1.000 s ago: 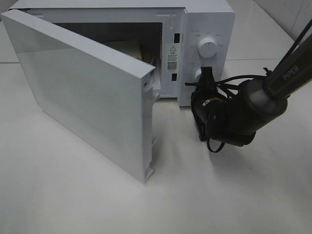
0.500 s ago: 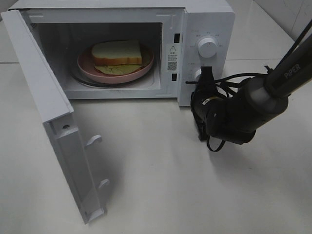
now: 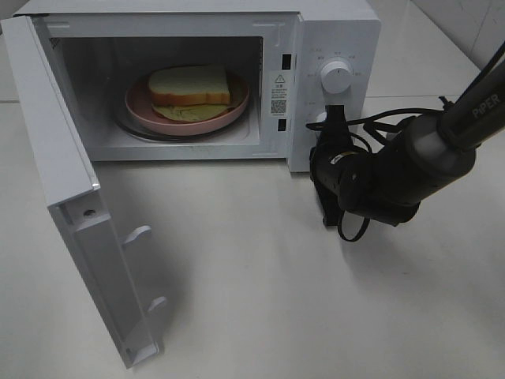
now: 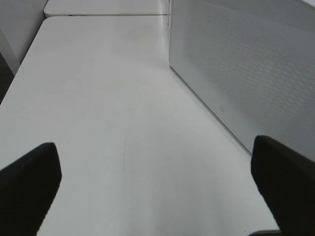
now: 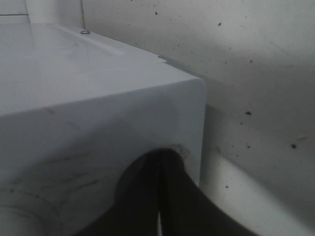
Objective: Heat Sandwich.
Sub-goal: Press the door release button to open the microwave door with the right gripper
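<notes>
In the upper left of the high view, the sandwich (image 3: 189,85) lies on a pink plate (image 3: 139,109) inside the microwave (image 3: 347,31). Its door (image 3: 102,268) is swung wide along the left edge, with bare tabletop (image 3: 252,276) in front. The right claw (image 5: 160,162), pinched shut, is against the control panel. The left claw (image 4: 155,147) gapes wide beside the door.

I take this for a robotics lab bench dressed as a kitchen corner: a white microwave (image 3: 335,39) stands on a plain white tabletop (image 3: 300,316), a second white table (image 4: 103,7) butts against it, and my own black, cable-wrapped right arm (image 3: 426,150) hangs beside the oven.
</notes>
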`<state>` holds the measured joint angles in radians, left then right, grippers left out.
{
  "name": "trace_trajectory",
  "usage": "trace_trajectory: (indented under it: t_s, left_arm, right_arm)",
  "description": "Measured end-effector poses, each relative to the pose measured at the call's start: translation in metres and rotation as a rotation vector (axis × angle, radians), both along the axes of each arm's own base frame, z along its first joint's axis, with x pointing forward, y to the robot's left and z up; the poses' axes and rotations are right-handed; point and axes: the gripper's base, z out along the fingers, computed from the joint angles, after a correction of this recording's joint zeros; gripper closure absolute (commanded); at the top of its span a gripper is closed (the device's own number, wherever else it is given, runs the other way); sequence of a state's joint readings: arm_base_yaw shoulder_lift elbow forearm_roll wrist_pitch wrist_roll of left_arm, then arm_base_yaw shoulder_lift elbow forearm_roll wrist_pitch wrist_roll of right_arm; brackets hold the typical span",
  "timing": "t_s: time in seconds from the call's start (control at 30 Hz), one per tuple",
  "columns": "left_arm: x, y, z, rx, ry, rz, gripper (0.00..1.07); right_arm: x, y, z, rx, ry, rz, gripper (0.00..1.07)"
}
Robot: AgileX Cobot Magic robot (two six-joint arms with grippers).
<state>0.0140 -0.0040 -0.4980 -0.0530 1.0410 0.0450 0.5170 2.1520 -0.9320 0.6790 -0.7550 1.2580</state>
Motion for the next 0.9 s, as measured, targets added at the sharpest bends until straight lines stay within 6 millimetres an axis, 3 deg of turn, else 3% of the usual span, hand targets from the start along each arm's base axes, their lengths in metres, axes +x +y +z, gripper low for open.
trace_trajectory:
  t_s: [0.37,0.57,0.9]
  left_arm:
    - [0.000,0.000,0.000,0.000,0.000,0.000,0.03]
    - [0.000,0.000,0.000,0.000,0.000,0.000,0.03]
    - [0.000,0.000,0.000,0.000,0.000,0.000,0.03]
  right_arm:
    - [0.000,0.000,0.001,0.000,0.002,0.004,1.06]
    - [-0.003,-0.002,0.011,-0.004,0.009,0.036,1.06]
    - [-0.037,-0.014,0.030,-0.053,0.052,0.129,1.05]
